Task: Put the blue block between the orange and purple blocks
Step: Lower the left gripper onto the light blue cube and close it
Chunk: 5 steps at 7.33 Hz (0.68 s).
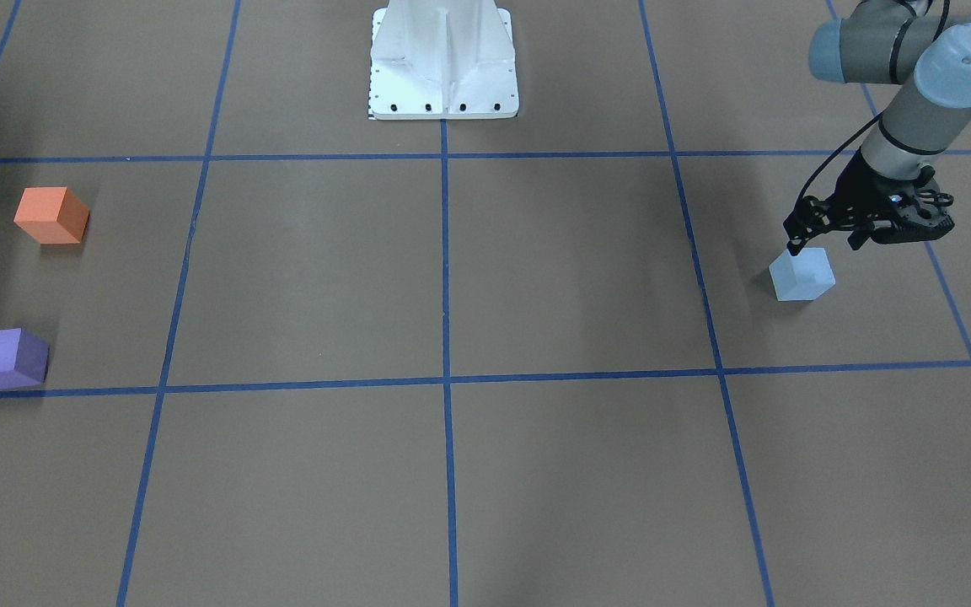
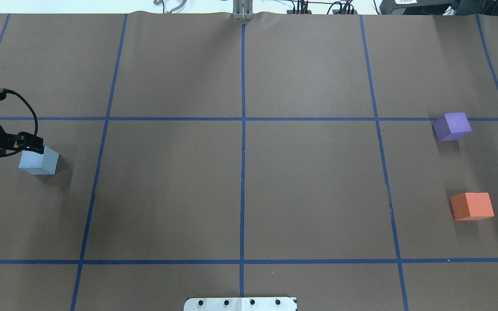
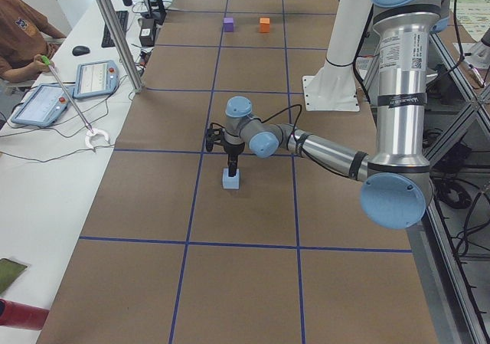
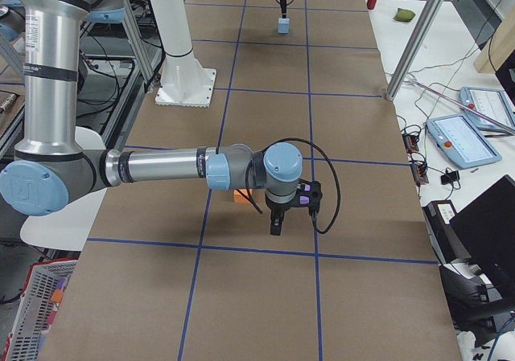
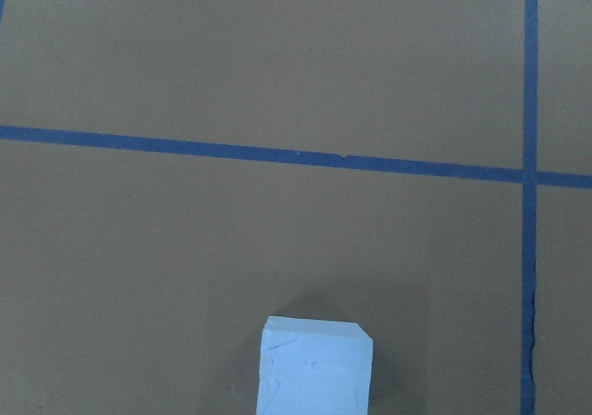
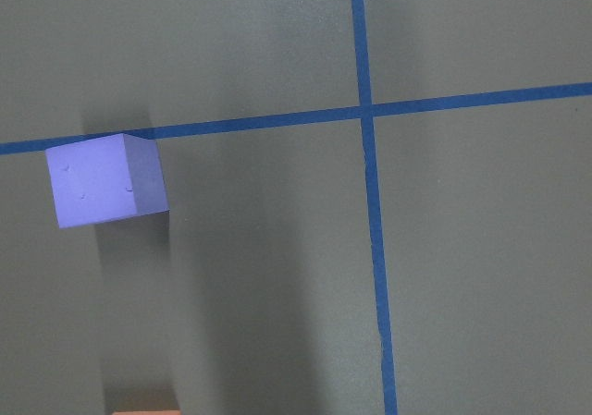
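Evidently at the pick-up stage: hovering with the left gripper (image 1: 824, 243) just above the blue block (image 1: 802, 276), with jaws apparently spread and gripping nothing. With that block resting at the table's left side, well apart from the orange block (image 1: 51, 215) and purple block (image 1: 7, 358) at the far right. Jaws also spread for the right gripper (image 4: 276, 231). Next calls for lowering around the block, closing, lifting, then carrying across into the gap between the pair.

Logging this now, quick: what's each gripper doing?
Left gripper: open, above the blue block, holding nothing.
Right gripper: open.
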Each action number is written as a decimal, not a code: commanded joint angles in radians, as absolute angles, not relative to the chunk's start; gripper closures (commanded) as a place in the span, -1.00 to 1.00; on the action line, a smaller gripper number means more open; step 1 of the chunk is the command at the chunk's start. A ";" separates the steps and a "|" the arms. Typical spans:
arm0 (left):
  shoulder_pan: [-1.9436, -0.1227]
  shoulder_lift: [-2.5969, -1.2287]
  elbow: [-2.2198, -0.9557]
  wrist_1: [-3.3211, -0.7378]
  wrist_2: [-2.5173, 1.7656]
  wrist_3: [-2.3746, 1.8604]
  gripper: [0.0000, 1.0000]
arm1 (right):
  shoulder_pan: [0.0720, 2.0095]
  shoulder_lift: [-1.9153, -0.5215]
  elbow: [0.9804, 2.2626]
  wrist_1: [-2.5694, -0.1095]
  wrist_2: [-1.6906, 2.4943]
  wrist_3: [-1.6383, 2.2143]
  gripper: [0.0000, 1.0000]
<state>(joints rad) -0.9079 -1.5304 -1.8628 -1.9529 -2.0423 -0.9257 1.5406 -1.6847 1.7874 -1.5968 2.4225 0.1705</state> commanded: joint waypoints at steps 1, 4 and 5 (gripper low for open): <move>-0.893 -1.531 -1.835 -1.953 -2.040 -0.876 -1.00 | 1.539 -1.681 1.787 -1.597 2.421 0.170 -0.99; -0.891 -1.543 -1.774 -1.960 -2.043 -0.824 -1.00 | 1.539 -1.686 1.789 -1.598 2.422 0.170 -0.99; -0.891 -1.546 -1.772 -1.960 -2.045 -0.825 -1.00 | 1.539 -1.686 1.787 -1.598 2.421 0.170 -0.99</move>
